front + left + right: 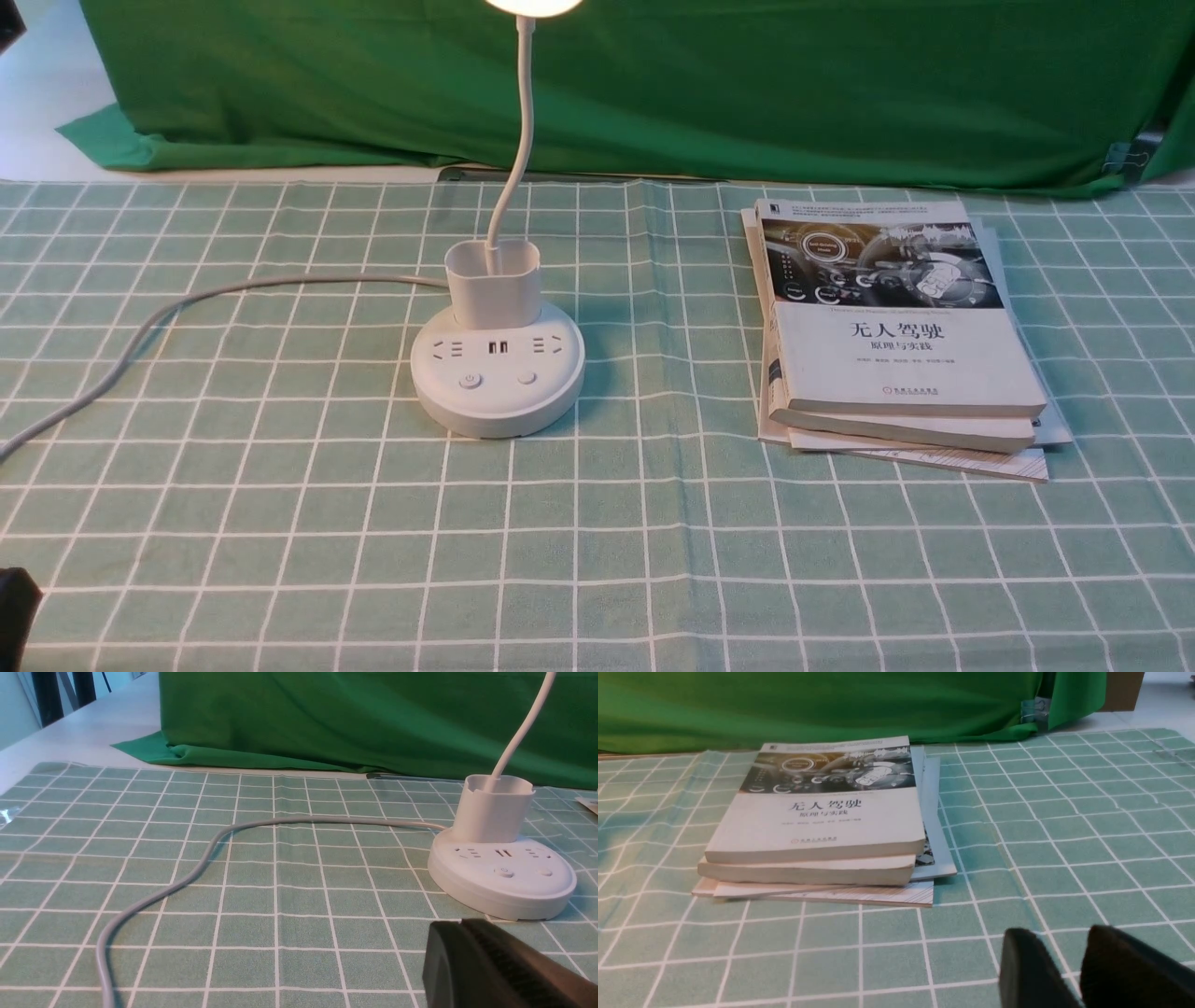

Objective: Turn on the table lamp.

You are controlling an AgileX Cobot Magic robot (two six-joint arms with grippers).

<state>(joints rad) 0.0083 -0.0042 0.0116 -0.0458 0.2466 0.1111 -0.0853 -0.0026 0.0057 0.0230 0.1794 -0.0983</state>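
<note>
The white plastic table lamp [498, 373], with its round flat base, small cup and thin bendy neck, stands on the green checked tablecloth [280, 560]. At the very top of the front view the lamp's round head [532, 5] glows bright and warm, so the light looks to be on already. That means the main job seems done. Nothing is touching the lamp's two little buttons [470, 380].

A grey cord [187, 877] runs away from the back of the lamp base across the cloth. A stack of white paper books [896, 336] lies beside the lamp, a little way off from the base and not touching it.

The left gripper [472, 952] is held above the table, well to the left of the lamp base. Its black fingers look pressed together, and it holds nothing. The right gripper [1071, 975] is near the books, well apart from the lamp. There is a small gap between its fingers [1027, 966], and it holds nothing too.

All that seems left is for the arms to rest away from the lamp.
</note>
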